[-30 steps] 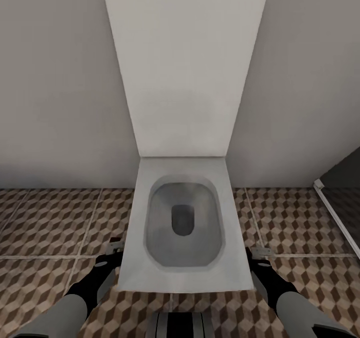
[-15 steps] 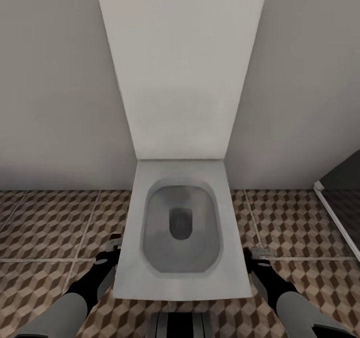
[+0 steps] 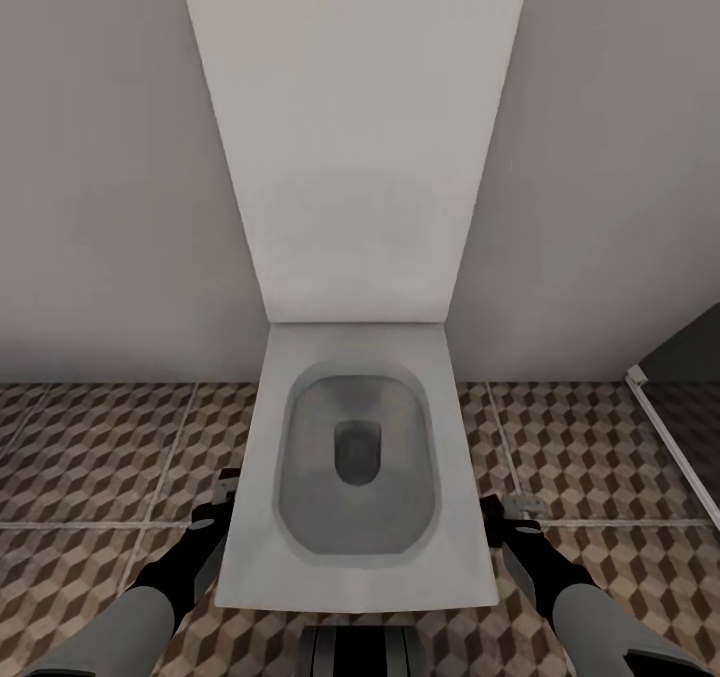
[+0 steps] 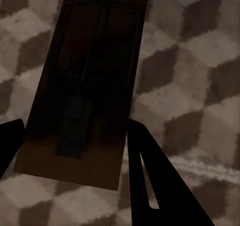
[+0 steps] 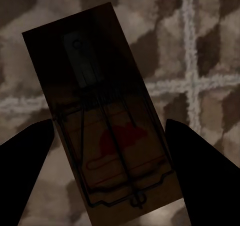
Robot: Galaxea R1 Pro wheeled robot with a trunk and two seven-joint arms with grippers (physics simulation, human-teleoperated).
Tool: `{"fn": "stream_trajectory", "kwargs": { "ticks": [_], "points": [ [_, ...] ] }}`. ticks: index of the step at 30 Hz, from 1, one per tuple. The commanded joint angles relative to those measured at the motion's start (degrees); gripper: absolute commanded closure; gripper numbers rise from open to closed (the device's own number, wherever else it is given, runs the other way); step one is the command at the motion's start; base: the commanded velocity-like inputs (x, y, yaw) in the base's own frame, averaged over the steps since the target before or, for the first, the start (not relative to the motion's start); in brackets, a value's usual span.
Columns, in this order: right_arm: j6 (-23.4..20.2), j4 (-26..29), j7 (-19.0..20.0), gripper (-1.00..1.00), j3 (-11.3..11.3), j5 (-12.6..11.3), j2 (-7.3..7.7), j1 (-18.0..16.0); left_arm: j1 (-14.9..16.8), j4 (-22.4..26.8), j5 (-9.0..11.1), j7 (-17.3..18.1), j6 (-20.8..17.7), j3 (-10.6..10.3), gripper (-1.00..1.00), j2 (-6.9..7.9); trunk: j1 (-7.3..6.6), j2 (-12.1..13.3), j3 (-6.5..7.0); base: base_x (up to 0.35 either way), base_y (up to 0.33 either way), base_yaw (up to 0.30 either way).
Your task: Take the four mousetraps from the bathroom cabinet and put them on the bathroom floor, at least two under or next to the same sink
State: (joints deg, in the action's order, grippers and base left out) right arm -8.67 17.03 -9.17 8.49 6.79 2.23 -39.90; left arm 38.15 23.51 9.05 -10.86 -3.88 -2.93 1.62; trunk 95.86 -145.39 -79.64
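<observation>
One dark-brown mousetrap (image 4: 82, 80) lies flat between my left gripper's (image 4: 75, 161) black fingers (image 4: 155, 186), above the cube-patterned bathroom floor (image 4: 200, 75). A second mousetrap (image 5: 107, 121), with a red mouse print and wire bar, sits between my right gripper's fingers (image 5: 205, 161). In the head view my left gripper (image 3: 225, 502) is low beside the toilet's left side and my right gripper (image 3: 515, 512) beside its right side, both just above the bathroom floor (image 3: 100, 447). The cabinet and the sink are out of view.
A white toilet (image 3: 260, 517) with its lid (image 3: 355, 147) raised against the grey wall stands directly ahead between my arms. A dark panel with a white frame (image 3: 675, 437) runs along the right. Open tiles lie on both sides of the toilet.
The whole picture has shifted: the toilet looks slightly nearer and further left, so the camera moved. Both grippers keep their places beside the bowl, still holding the traps.
</observation>
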Motion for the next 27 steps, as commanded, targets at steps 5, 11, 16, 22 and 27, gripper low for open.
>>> {"fn": "stream_trajectory", "kwargs": {
  "ticks": [5, 11, 16, 22, 27],
  "points": [
    [-0.4, 0.1, 0.0, 1.0, 0.3, 0.6, -0.04, 0.0, 0.0, 0.1, 0.4, -0.3, -0.4, -0.4, 1.0, 0.15, -0.01, 0.0, -0.04, 0.0, 0.0, 0.0],
    [-0.4, 0.1, 0.0, 1.0, 0.3, 0.6, -0.02, 0.0, 0.0, -0.3, 0.3, -0.3, -0.5, -0.4, 1.0, 0.3, -0.01, 0.0, -0.04, 0.0, 0.0, 0.0],
    [-0.3, 0.2, -0.2, 1.0, 0.3, 0.2, 0.13, 0.0, 0.0, -0.8, 0.3, -0.3, -0.6, -0.5, 1.0, 0.82, -0.01, 0.0, -0.04, 0.0, 0.0, 0.0],
    [-0.2, 0.2, -1.5, 1.0, 0.4, -2.1, 1.06, 0.0, 0.0, -0.9, 0.6, -0.3, -0.7, -0.4, 1.0, 2.48, -0.01, 0.0, -0.04, 0.0, 0.0, 0.0],
    [1.1, 0.2, -2.0, 1.0, 0.4, -5.6, 1.78, 0.0, 0.0, -1.2, 0.7, -0.3, -0.7, -0.4, 1.0, 3.2, -0.01, 0.0, -0.04, 0.0, 0.0, 0.0]
  ]
}}
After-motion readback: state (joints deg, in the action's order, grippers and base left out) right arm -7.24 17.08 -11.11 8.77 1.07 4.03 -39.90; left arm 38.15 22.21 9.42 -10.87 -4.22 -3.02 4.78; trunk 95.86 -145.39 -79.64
